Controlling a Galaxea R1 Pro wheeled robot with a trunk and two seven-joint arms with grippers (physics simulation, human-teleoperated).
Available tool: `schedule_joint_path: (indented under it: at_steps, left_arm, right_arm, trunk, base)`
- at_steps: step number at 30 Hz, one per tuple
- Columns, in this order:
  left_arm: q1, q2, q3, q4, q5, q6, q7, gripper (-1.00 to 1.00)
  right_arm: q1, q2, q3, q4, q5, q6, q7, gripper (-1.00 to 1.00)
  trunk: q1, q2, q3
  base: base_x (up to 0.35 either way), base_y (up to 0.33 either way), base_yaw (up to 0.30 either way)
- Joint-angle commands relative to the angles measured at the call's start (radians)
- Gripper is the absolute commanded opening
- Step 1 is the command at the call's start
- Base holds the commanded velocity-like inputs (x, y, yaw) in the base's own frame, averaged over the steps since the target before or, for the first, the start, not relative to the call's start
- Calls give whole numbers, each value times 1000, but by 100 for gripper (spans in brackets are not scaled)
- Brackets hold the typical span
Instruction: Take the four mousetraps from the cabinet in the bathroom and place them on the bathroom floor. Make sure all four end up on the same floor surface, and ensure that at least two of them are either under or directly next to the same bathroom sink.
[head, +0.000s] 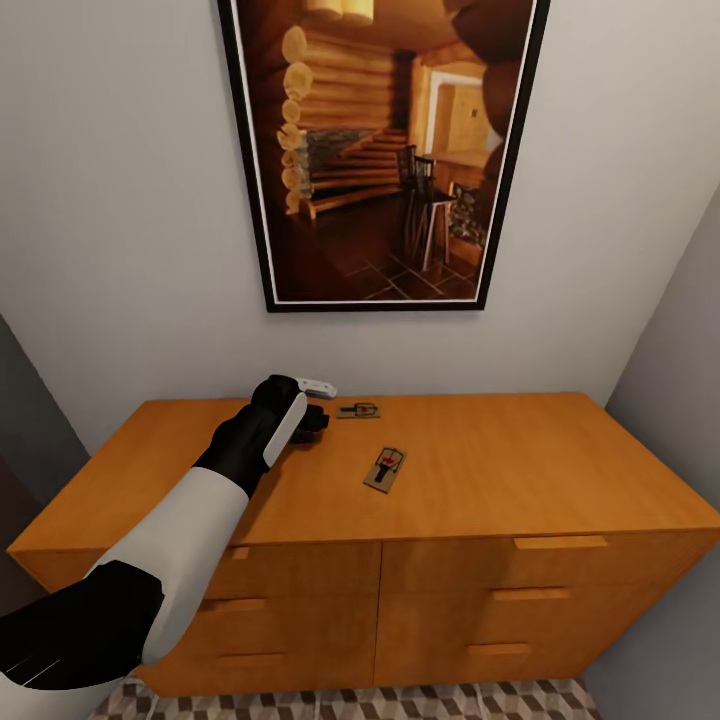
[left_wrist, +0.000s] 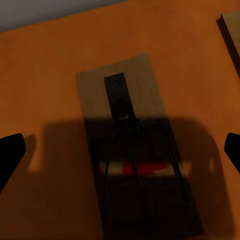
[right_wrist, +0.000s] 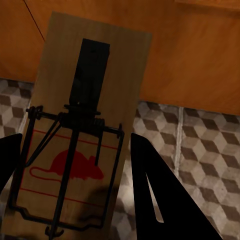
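Head camera looks down across the cabinet (head: 480, 480); left wrist camera hangs close above its top, right wrist camera beside its front.

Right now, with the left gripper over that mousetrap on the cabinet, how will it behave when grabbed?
The mousetrap looks like a thin flat board, so probably stiff and light. Lying flush on the smooth cabinet, it may slide rather than tip. The left gripper is open around it.

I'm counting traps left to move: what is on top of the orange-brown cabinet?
On the orange-brown wooden cabinet, three small flat wooden mousetraps: one mid-top, one nearer the wall beside the open left pincer, one under it. The black forearm covers some of the top, so more could be hidden.
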Motion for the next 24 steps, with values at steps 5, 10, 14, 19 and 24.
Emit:
schedule_joint_path:
  at_steps: [5,10,14,19,24]
  left_arm:
    - [-1,0,-2,0,10,3,10,100]
    - [-1,0,-2,0,10,3,10,100]
    - [-1,0,-3,0,10,3,10,100]
    - [-1,0,-3,0,10,3,10,100]
    - [-1,0,-4,4,10,3,10,100]
  right_arm:
    - [-1,0,-7,0,-3,-2,11,-100]
    - [-1,0,-7,0,-3,-2,11,-100]
    - [-1,0,-7,0,-3,-2,11,-100]
    - [-1,0,-7,0,-3,-2,11,-100]
    - [-1,0,-7,0,-3,-2,11,-100]
  trunk:
    - [0,-1,-2]
    - [0,-1,-7]
    - [0,-1,-11]
    - [0,-1,-17]
    - [0,-1,-20]
  base:
    - [0,0,0]
    - [0,0,0]
    - [0,0,0]
    - [0,0,0]
    - [0,0,0]
